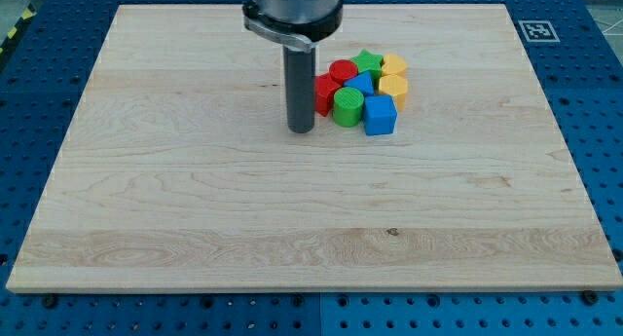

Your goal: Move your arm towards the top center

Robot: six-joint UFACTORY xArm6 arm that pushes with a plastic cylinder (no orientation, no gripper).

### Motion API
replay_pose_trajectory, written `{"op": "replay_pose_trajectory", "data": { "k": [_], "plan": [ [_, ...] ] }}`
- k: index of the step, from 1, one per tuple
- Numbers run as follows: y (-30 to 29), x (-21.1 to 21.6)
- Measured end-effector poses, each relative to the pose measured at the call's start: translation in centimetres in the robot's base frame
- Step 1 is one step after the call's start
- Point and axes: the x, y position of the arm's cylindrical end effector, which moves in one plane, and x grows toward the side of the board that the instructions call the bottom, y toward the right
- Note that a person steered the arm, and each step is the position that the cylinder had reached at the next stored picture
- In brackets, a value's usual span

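My dark rod comes down from the view's top; my tip (301, 130) rests on the wooden board (195, 200) just left of a tight cluster of blocks. The cluster holds a red block (325, 93) partly hidden behind the rod, a red cylinder (342, 71), a green cylinder (348, 106), a green block (368, 61), a blue block (361, 84), a blue cube (380, 114), a yellow block (394, 65) and a second yellow block (393, 89). The tip sits close to the red block and the green cylinder; I cannot tell whether it touches them.
The board lies on a blue perforated table (594, 102). A black and white marker tag (536, 30) sits at the board's top right corner.
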Motion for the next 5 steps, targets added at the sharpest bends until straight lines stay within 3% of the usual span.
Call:
{"op": "replay_pose_trajectory", "data": {
  "k": [2, 3, 5],
  "plan": [
    [-6.0, -0.8],
    [-7.3, -4.6],
    [-5.4, -17.1]
  ]
}}
